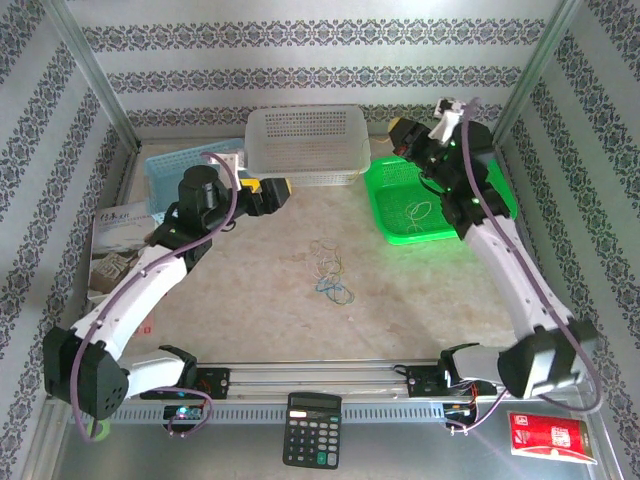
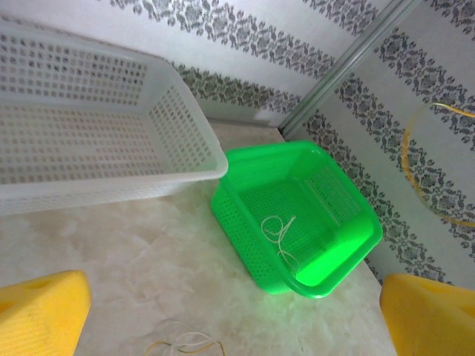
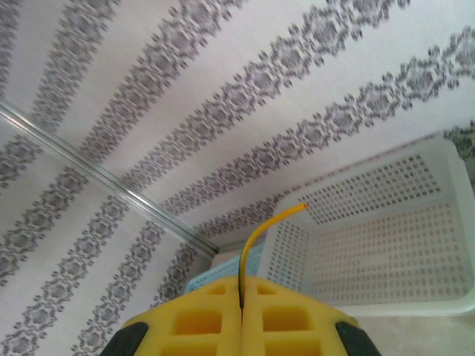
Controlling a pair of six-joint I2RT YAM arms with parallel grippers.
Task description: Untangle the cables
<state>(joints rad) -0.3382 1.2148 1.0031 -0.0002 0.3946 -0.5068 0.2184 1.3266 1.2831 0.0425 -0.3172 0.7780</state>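
**Asker:** Where are the cables now?

**Me:** Most of the cables (image 1: 330, 275) lie in a loose knot at the middle of the table (image 1: 250, 300), with blue, tan and pale loops crossing one another. One whitish loop (image 2: 280, 236) lies alone in the green tray (image 2: 326, 285) at the far right corner.

**Asker:** And your pincers?

**Me:** My right pincer (image 3: 241, 300) is closed on a thin yellow strand (image 3: 256, 233), which rises from between the pads and curls away. That arm is held high at the far right, by the green tray. My left pincer (image 1: 280, 190) is wide open and holds nothing. It hangs near the far edge, just this side of the white basket (image 2: 185, 126), well apart from the knot.

**Asker:** Which step is this?

**Me:** I judge it to be the putting-away of one freed strand. With a loop in the tray already, the yellow one looks bound for the same place. I cannot tell how much of it hangs below my pads.

**Asker:** What does the next move ask?

**Me:** The right pincer should come down over the tray's floor, not its rim, before the pads part, since so light a strand may cling or slip over the wall. Then the left pincer, open as it is, should drop onto the knot and pinch a single loop clear of its neighbours, so that a pull lifts one strand rather than the lot.
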